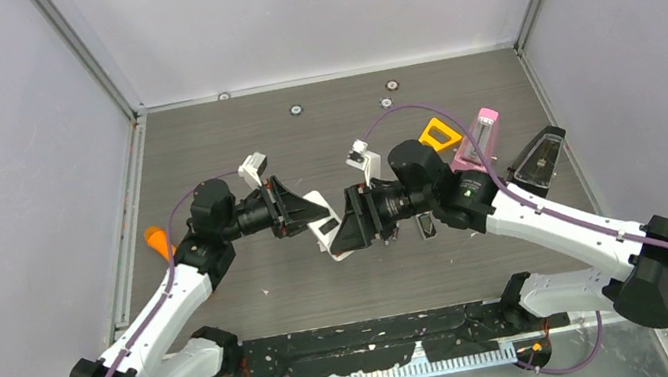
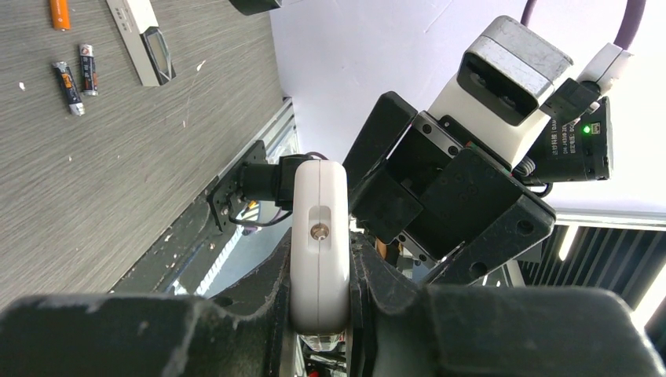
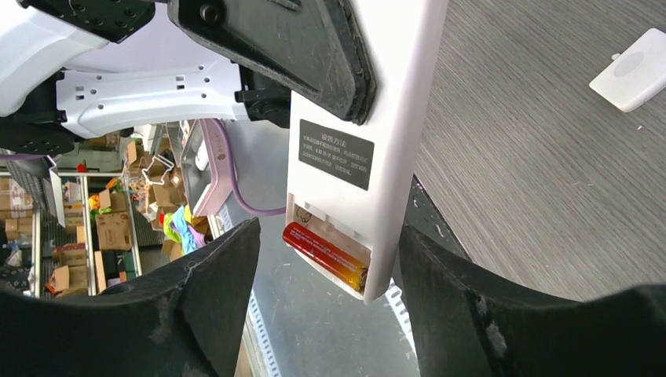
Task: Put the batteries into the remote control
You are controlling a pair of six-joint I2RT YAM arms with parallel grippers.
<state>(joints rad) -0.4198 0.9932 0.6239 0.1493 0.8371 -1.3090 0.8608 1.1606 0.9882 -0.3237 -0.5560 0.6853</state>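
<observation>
Only the right wrist shows a battery in the remote

Bright, even light, soft shadows

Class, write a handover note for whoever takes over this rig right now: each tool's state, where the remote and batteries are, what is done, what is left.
Left tool: shut on the white remote, held off the table, battery bay open.
Right tool: open, fingers either side of the remote's bay end.
Done: one orange-red battery sits in the bay.
Left: the slot beside it looks empty; two dark batteries lie on the table. Load one, then likely refit the white cover.
</observation>
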